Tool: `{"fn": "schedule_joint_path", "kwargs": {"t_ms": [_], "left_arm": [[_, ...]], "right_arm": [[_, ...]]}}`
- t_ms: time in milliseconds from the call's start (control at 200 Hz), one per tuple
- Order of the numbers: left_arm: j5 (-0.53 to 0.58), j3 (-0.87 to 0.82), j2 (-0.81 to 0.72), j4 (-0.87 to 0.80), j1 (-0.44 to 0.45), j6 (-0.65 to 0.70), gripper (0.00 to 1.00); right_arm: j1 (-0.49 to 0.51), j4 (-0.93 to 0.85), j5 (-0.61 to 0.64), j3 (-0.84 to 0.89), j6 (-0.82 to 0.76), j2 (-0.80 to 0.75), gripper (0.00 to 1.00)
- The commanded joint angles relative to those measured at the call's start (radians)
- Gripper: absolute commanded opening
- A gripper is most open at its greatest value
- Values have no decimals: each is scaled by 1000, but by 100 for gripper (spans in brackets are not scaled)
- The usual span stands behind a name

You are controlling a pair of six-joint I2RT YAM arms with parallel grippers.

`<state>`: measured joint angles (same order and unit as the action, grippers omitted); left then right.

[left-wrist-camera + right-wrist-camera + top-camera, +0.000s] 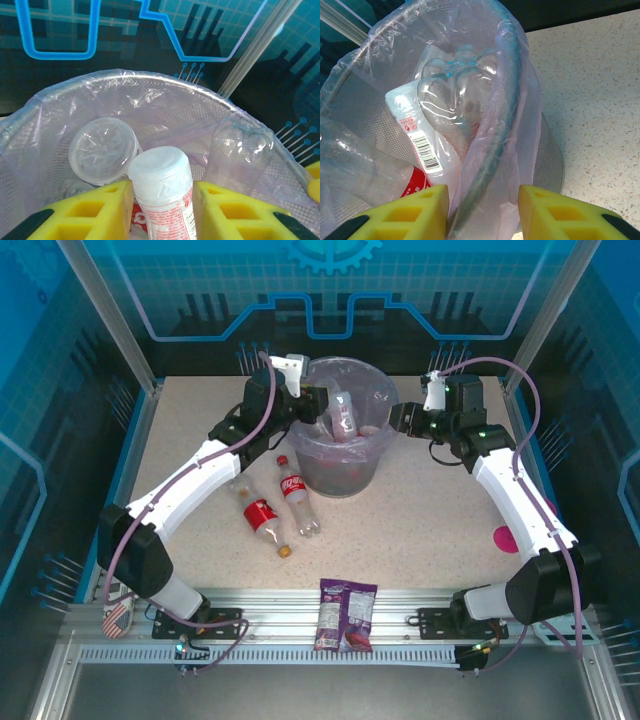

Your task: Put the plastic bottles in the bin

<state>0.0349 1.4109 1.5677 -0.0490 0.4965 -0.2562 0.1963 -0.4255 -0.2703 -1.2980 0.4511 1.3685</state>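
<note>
Dropping is done: a red-labelled bottle (161,172) is in the bin, the left gripper (162,189) holds nothing, the bin's rim pinched by the right gripper (482,196)

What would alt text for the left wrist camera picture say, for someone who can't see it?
A whitish bottle with red print is seen between two open yellow jaws, standing in a bin lined with a translucent lilac bag. Clear bottles lie inside the bin.
</note>
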Motion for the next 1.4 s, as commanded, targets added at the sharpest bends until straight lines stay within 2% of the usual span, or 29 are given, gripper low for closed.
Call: {"fn": "schedule_joint_path", "kwargs": {"t_ms": [0, 165, 385, 510, 705, 825, 1001, 1146, 1281, 1341, 1396], "left_arm": [[-2, -47, 30, -46, 8, -35, 35], [4, -39, 69, -59, -1, -32, 30], [-8, -4, 101, -82, -40, -51, 32], [-19, 44, 82, -96, -50, -29, 41], [-45, 158, 74, -162, -52, 20, 62], [-56, 217, 63, -185, -52, 40, 70], [-55, 270, -3, -204, -52, 48, 88], [5, 262, -95, -245, -60, 39, 96], [105, 206, -193, -337, -81, 39, 99], [144, 151, -235, -397, -112, 12, 99], [134, 70, -272, -431, -158, -40, 99]], "right_arm": [[8, -13, 2, -26, -18, 7, 42], [8, -7, -3, -17, -14, 7, 42], [8, -15, -1, -26, -18, 0, 42], [8, -15, -2, -25, -15, -7, 42], [13, -3, -7, -14, 1, -19, 43], [18, -4, -1, -6, 7, -28, 43], [32, -1, 11, 6, 17, -40, 43], [44, 6, 27, 17, 24, -47, 43], [56, 16, 33, 32, 34, -57, 43], [62, 17, 36, 38, 36, -66, 43], [70, 21, 42, 45, 38, -78, 43]]}}
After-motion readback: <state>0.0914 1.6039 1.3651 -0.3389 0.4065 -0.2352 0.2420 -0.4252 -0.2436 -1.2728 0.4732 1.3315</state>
